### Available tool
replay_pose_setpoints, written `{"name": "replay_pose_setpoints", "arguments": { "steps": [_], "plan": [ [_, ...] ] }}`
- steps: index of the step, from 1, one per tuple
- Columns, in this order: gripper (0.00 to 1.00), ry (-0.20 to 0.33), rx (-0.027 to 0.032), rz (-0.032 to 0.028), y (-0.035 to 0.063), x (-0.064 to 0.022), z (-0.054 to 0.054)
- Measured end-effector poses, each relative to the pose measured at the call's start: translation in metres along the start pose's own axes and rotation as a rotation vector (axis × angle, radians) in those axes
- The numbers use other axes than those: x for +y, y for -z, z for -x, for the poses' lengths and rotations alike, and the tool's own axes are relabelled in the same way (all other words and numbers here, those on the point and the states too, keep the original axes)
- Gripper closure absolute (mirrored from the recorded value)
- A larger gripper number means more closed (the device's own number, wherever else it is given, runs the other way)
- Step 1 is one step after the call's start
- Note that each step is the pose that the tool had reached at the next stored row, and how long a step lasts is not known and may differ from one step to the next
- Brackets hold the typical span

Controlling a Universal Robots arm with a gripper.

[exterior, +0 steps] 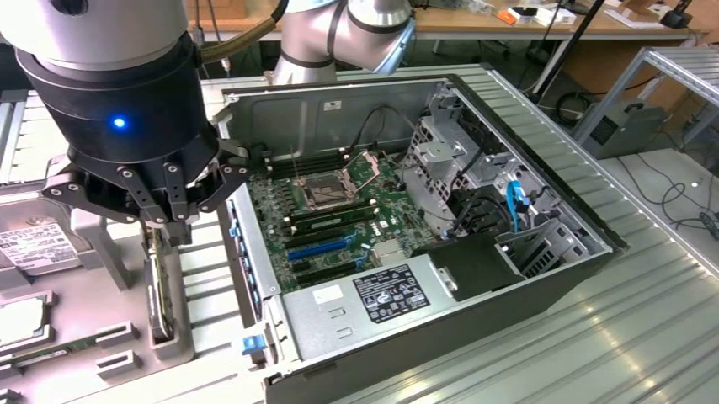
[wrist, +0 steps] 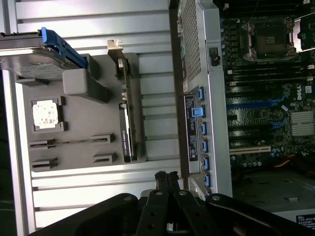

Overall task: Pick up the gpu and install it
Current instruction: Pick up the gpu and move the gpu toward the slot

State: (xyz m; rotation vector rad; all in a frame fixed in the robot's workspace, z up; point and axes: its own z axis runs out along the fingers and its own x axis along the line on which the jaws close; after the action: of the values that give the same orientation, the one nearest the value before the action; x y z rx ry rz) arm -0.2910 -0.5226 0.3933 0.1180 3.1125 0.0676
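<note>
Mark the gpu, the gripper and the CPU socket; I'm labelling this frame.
gpu (wrist: 127, 130), wrist view, middle of its long edge.
gripper (exterior: 168, 231), exterior view, midway between its fingertips.
CPU socket (exterior: 322, 192), exterior view, middle of the socket.

Gpu (exterior: 162, 295) far end hidden behind hand (exterior: 168, 225); HDD (exterior: 29, 244) cut off at edge.

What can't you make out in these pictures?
- Exterior view: the gpu stands edge-on in the tray, its faces hidden, its top end behind the gripper.
- Exterior view: the hard drive is cut off by the picture's left edge.
- Exterior view: the print on the power supply label is too small to read.
</note>
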Motion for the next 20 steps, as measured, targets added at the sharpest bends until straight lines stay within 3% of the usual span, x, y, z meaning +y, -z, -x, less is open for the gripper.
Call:
{"name": "replay_pose_setpoints", "arguments": {
  "steps": [2, 4, 20],
  "plan": [
    [0.84, 0.000, 0.0000, 0.0000, 0.0000, 0.0000, 0.000],
    [0.58, 0.000, 0.0000, 0.0000, 0.0000, 0.0000, 0.000],
    [0.58, 0.000, 0.0001, 0.0000, -0.0120, -0.0004, -0.002]
  ]
}}
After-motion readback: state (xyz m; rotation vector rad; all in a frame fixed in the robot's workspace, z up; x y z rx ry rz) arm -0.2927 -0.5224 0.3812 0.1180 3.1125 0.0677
